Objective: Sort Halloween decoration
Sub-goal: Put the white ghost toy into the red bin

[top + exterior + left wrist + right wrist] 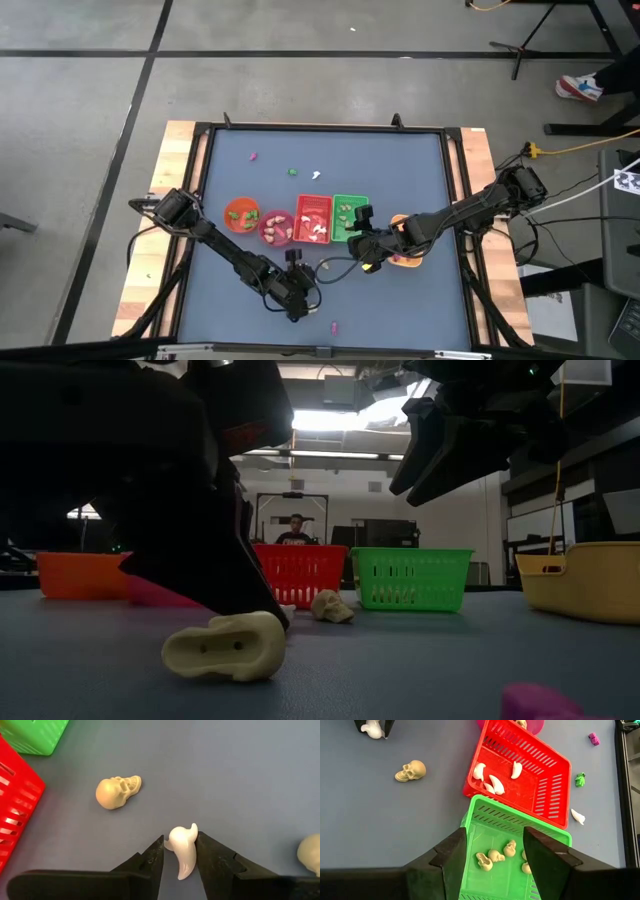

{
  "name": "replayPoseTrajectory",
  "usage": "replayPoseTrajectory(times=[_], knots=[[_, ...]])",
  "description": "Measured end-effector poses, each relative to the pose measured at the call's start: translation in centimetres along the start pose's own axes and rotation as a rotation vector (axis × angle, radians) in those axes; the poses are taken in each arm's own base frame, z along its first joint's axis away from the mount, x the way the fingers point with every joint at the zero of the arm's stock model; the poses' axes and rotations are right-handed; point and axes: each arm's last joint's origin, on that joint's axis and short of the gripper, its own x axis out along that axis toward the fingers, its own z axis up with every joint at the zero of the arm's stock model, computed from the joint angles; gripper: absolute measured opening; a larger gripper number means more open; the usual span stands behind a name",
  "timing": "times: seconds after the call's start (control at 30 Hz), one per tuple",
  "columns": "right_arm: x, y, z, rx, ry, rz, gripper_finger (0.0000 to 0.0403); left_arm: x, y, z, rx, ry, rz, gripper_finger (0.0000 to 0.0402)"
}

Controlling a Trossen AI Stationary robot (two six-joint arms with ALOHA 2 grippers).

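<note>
White ghost trinket [183,851] lying on table [240,775] | left gripper [180,857] pinching it between both fingers | right gripper [494,851] hovering open over green basket [485,817] | cream skull [116,791] lying nearby

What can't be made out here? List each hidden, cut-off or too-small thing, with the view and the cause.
- Low view: the left gripper and the white ghost between its fingers are hidden behind the dark arm.
- High view: what fills the orange bowl and pink bowl is too small to tell.
- Left wrist view: a cream piece is cut off by the picture's edge.
</note>
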Motion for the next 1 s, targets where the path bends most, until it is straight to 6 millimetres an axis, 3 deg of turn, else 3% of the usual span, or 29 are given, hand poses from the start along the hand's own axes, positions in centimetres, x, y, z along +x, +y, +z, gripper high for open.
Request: replayPoseTrajectory(times=[0.6,1.0], knots=[[0.0,0.0,0.0,0.0,0.0,0.0,0.0195,-0.1,0.0,0.3,-0.01,-0.016,-0.011,0.0101],[0.0,0.0,0.0,0.0,-0.001,0.006,0.0195,-2.9,1.0,2.5,-0.042,-0.068,-0.016,0.0101]])
